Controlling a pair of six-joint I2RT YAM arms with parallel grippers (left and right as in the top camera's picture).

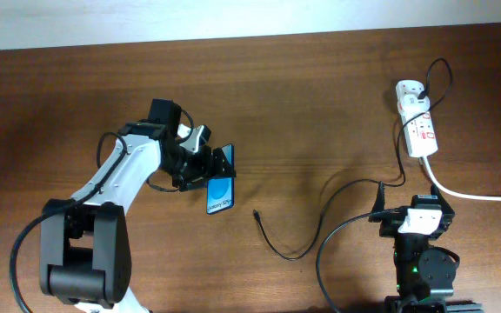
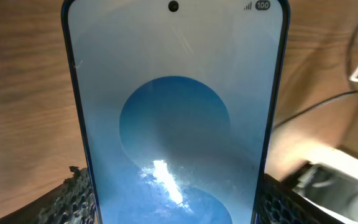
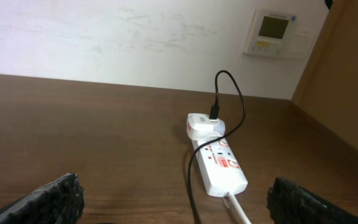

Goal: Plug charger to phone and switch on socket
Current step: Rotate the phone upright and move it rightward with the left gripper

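The left gripper (image 1: 207,163) is clamped on the phone (image 1: 221,193), its camera end reaching out past the jaws, and the port end sticks out clear on the other side. The right gripper (image 1: 414,207) waits with jaws wide apart and empty, the socket (image 3: 219,165) straight ahead. The charger (image 1: 285,250) tip lies between the two grippers. The smart play is to keep the port end free and pinch just behind the tip.

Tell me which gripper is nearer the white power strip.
Right. The right gripper sits open a short way from the power strip, facing it. The left gripper is far across the table, its fingers around the phone.
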